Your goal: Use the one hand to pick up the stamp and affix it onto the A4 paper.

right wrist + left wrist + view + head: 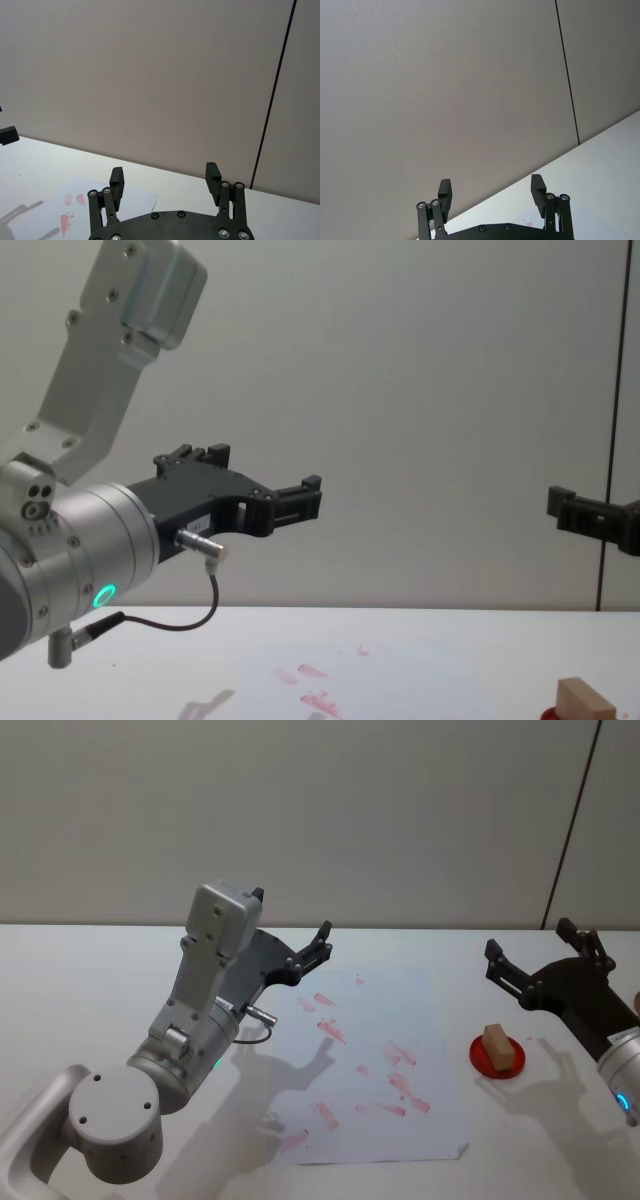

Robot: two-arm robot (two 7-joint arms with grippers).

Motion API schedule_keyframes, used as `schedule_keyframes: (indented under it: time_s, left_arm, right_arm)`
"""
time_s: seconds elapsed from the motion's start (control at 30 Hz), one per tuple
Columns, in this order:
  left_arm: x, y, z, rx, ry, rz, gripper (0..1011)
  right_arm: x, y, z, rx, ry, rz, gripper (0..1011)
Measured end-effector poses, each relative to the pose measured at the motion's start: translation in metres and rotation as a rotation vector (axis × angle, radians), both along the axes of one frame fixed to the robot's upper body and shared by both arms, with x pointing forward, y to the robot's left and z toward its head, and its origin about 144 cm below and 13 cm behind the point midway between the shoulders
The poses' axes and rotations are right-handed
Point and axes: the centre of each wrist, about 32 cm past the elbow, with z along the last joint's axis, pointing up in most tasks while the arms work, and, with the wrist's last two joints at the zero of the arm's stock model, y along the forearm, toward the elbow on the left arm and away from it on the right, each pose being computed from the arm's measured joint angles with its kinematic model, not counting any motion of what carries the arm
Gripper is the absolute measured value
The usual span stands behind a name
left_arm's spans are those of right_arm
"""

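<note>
Logged right gripper [528,940] raised off table [90,980] at its right side, aimed toward back wall, wrist low at the head view's right edge. Found its fingers [212,175] spread wide apart with nothing between them. Placed it above and behind stamp [498,1044], not touching.

Logged left gripper [491,186] held high over paper's left edge, pointing forward and slightly upward. Found its fingers likewise wide apart and empty.

Located stamp standing on red ink pad [480,1056], on table just right of paper [395,1005], near the sheet's right edge but clear of it.

Counted: two grippers, one stamp, one ink pad, one paper. Counted more than ten red marks [330,1032] scattered over the sheet. Cannot tell the exact number, since some are smeared together.
</note>
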Motion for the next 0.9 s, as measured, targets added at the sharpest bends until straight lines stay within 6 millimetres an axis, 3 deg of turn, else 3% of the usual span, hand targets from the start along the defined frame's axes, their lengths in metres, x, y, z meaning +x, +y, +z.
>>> schedule_keyframes:
  time_s: [0.9]
  left_arm:
    - [0.0,0.0,0.0,0.0,0.0,0.0,1003]
  right_arm:
    - [0.0,0.0,0.0,0.0,0.0,0.0,1001]
